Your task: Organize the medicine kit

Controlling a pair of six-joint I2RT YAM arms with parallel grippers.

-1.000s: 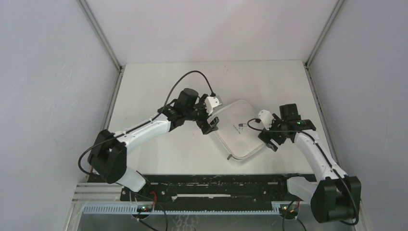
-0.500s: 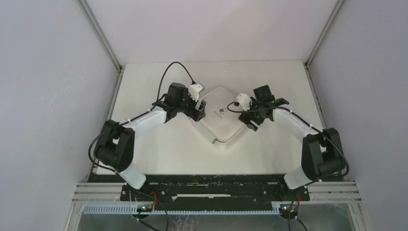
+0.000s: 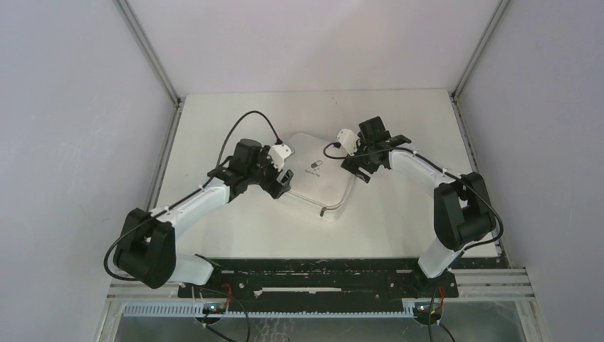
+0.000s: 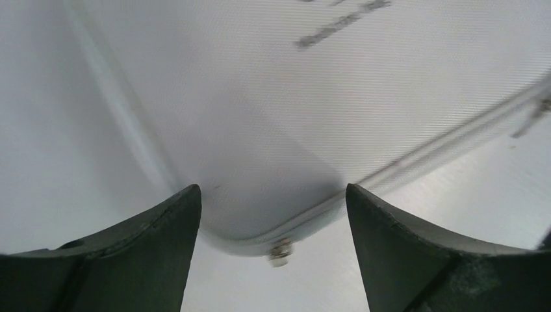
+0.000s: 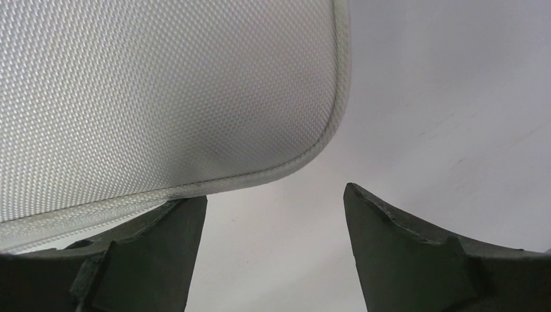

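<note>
The medicine kit point(image 3: 317, 178), a white square soft case with its lid shut, lies turned like a diamond in the middle of the table. A small pill logo point(image 3: 314, 165) shows on its top. My left gripper point(image 3: 283, 182) is open at the kit's left corner. In the left wrist view that corner point(image 4: 260, 97) and a metal zip pull point(image 4: 279, 250) sit between the fingers, untouched. My right gripper point(image 3: 358, 169) is open at the kit's right corner. In the right wrist view the kit's textured edge point(image 5: 162, 84) rests against the left finger point(image 5: 162, 240).
The white table point(image 3: 399, 221) is fenced by grey walls with slanted metal posts point(image 3: 149, 53) at the back corners. A black rail point(image 3: 320, 274) with the arm bases runs along the near edge.
The kit has slid left and farther from the bases, turning slightly. Both arms went with it, one on each side. The left jaws have narrowed a little.
</note>
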